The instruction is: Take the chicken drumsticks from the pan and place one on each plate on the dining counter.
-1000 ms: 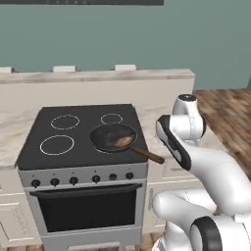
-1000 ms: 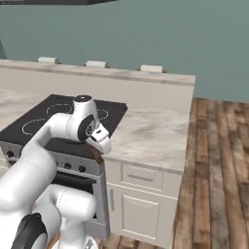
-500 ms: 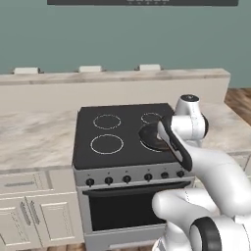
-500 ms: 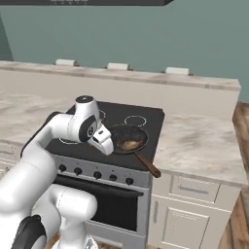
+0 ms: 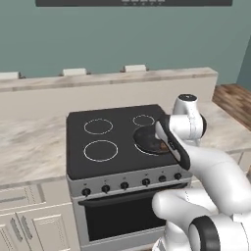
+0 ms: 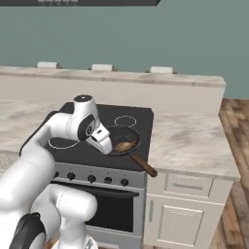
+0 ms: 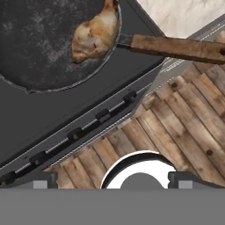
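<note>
Pan [image 7: 48, 44]: sits on the front right burner of the stove [image 5: 117, 147], its wooden handle [image 7: 176, 47] sticking out past the stove's front edge toward the floor side, which leaves the bowl open to me from above.
Chicken [image 7: 94, 33]: one golden piece lies against the pan's rim right beside where the handle joins; I can make out that one clearly from my hand camera, and a brown patch in the pan [image 6: 124, 145] from the right base camera, but I cannot tell the two pieces apart there.
Fingers [image 6: 104, 142]: my hand hangs over the front part of the stove, just beside the pan and above the knobs [image 7: 103, 115]; my fingers are spread wide apart, and they carry nothing that I can see.
Hand pose: I am pointed down at the stove's front lip and the wood floor [image 7: 176, 132], so the chicken sits at the top of my view, not under me; I judge I must reach further over the pan before going down.
Table [image 6: 194, 141]: marbled stone runs beside the stove; no plates are in sight from here.
Progress: by my judgement the task is at its start, chicken in the pan and ungrasped.
</note>
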